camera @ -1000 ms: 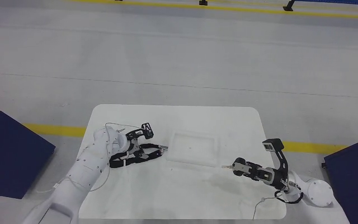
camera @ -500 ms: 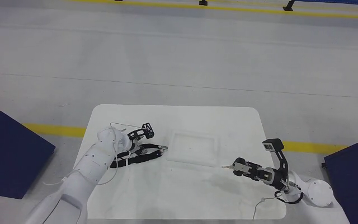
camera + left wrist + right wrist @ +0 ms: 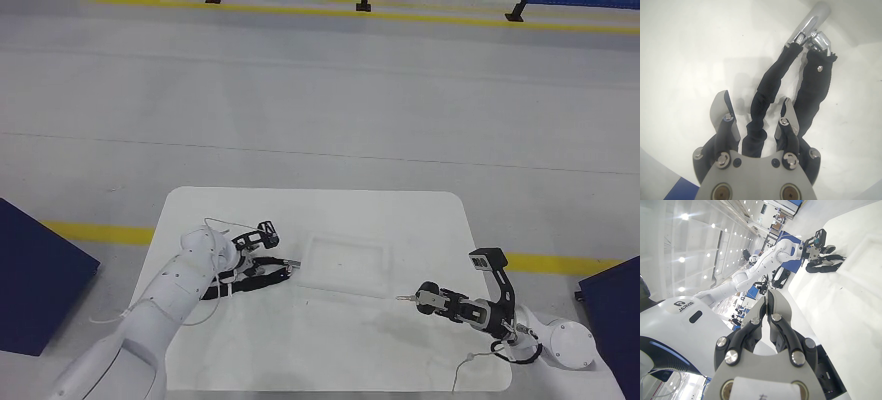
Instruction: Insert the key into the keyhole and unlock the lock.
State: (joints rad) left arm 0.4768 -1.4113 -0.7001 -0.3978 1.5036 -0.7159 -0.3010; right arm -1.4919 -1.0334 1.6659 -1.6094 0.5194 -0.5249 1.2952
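Note:
The lock is a cable in a black fabric sleeve (image 3: 238,286) with silver metal ends (image 3: 290,264), lying left of the table's middle. The wrist view shows the two strands (image 3: 815,89) running to the metal lock head (image 3: 811,37). My left gripper (image 3: 757,106) is low over the cable, open, with one strand between its fingers and the other strand outside them. At the table's right my right gripper (image 3: 418,298) is shut on the small key (image 3: 403,297), whose tip points toward the lock. The right wrist view shows its pads (image 3: 772,300) pressed together, with the cable lock (image 3: 821,269) far off.
A shallow white tray (image 3: 300,282) sits mid-table, its left edge right beside the lock's metal ends. The tray lies between the two grippers. The table's front right corner is close to the right arm.
The left arm has swung slightly right and forward, with its gripper staying over the cable. The right arm and the key have not moved.

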